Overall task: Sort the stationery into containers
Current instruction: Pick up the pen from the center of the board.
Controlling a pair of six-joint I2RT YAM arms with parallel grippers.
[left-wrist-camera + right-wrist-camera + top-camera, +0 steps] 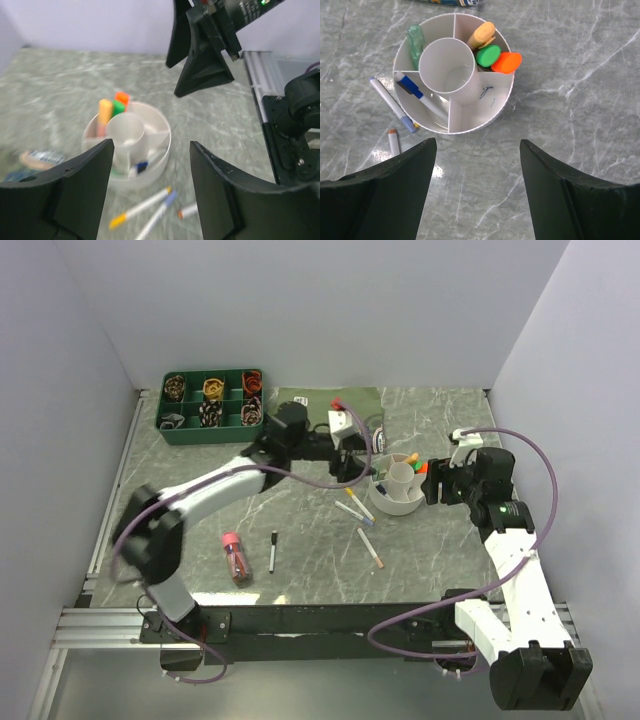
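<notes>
While upright in organiser point(470, 129), highlighters point(488, 55) cap-up.

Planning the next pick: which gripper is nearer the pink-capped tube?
Left. The left gripper hovers just left of the white organiser, behind and right of the pink-capped tube; the right gripper is across the organiser, farther off.

The left arm point(210, 485) stretches forward and rightward, and the left gripper point(151, 150) points almost level with its jaws apart. The right arm point(515, 560) bends inward; the right gripper point(477, 145) points left and slants down, jaws spread wide.
</notes>
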